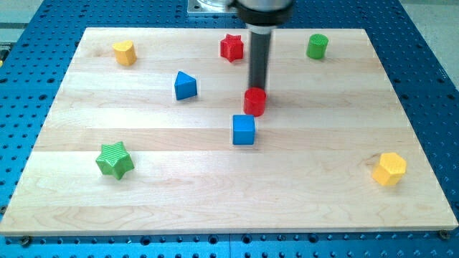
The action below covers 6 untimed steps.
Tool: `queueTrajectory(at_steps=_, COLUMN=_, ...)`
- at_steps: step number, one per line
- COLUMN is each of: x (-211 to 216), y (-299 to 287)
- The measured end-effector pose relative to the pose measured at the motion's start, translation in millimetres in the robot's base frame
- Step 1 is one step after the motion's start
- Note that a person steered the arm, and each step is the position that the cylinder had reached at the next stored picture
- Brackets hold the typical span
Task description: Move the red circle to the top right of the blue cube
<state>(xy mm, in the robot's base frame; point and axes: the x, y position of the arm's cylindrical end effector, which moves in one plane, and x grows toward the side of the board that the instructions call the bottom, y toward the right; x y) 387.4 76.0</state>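
Across nearly the whole view lies the pale wooden board (215,201), resting on a blue perforated table (29,107) that shows on all sides. My rod (259,57) comes down from the view's top, just right of centre, dark and straight, and it carries no claw at all, so nothing is clasped and nothing can open or close; it only pushes. My tip (256,89) sits right at the top edge of the red circle (254,102), and it looks to be touching it, though from this angle I cannot be sure whether a sliver of gap remains.

That red circle stands just above and slightly to the view's right of the blue cube (244,130), very near it and perhaps touching at a corner. A blue triangular block (185,85) lies to the view's left of the rod, well apart from the cube. At lower left sits a green star (115,159), and at lower right a yellow hexagonal block (389,168), near the board's edge. Along the top stand a smaller yellow block (125,52) at left, its shape hard to make out, a red star (232,47) just left of my rod, and a green cylinder (317,46) to the right.
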Motion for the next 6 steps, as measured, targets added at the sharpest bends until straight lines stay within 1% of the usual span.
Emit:
queueTrajectory(at_steps=1, x=10, y=31)
queueTrajectory(at_steps=2, x=-27, y=-31)
queueTrajectory(at_steps=3, x=-4, y=-68)
queueTrajectory(at_steps=4, x=15, y=-18)
queueTrajectory(at_steps=5, x=18, y=59)
queueTrajectory(at_steps=6, x=0, y=77)
